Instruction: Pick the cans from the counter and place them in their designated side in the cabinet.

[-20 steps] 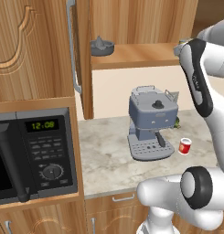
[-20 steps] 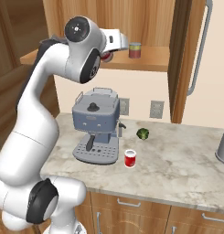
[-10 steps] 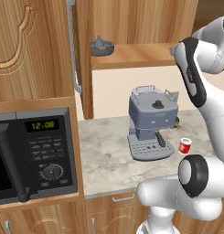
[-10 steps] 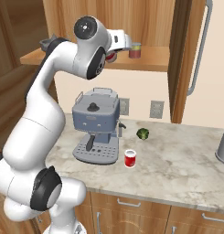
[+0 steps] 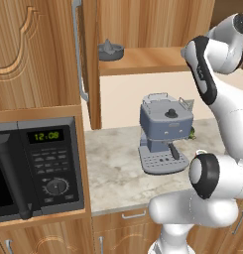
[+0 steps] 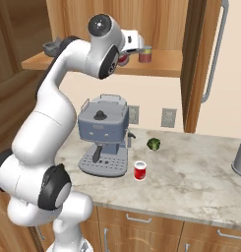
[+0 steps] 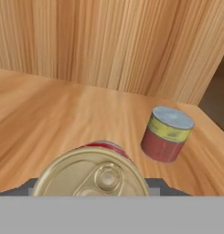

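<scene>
The tool [image 6: 128, 55] pinches a dark red can [image 7: 96, 172] above the cabinet shelf [image 6: 164, 65], near the yellow-banded can [image 7: 167, 134]. Released too high it may tip or roll into that one; the bright can [image 6: 140, 171] waits on the worktop [image 6: 200, 179]

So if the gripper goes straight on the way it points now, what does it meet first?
Probably the cabinet's wooden back wall. The gripper holds a can over the shelf. The yellow-banded can stands off to the right, apparently clear, though depth is uncertain.
</scene>
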